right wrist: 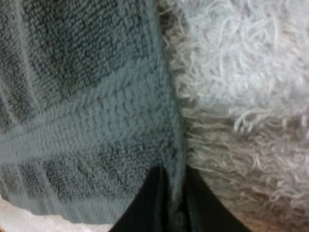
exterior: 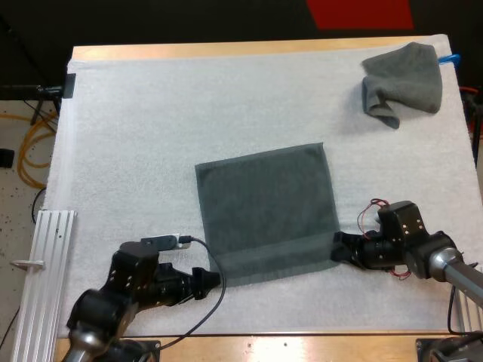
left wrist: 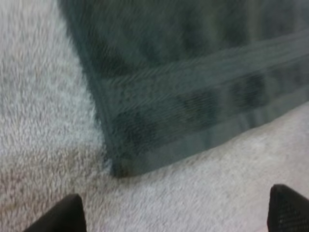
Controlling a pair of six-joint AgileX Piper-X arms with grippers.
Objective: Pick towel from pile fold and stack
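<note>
While your right gripper (exterior: 337,250) pinches a corner of the towel (exterior: 264,207), your left gripper (exterior: 215,277) (spread open) should next clamp its corner before folding

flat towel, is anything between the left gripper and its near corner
Nothing visible. The left gripper is open just short of the near left corner of the flat towel, with only bare mat between them. The right gripper is shut on the towel's right edge.
</note>
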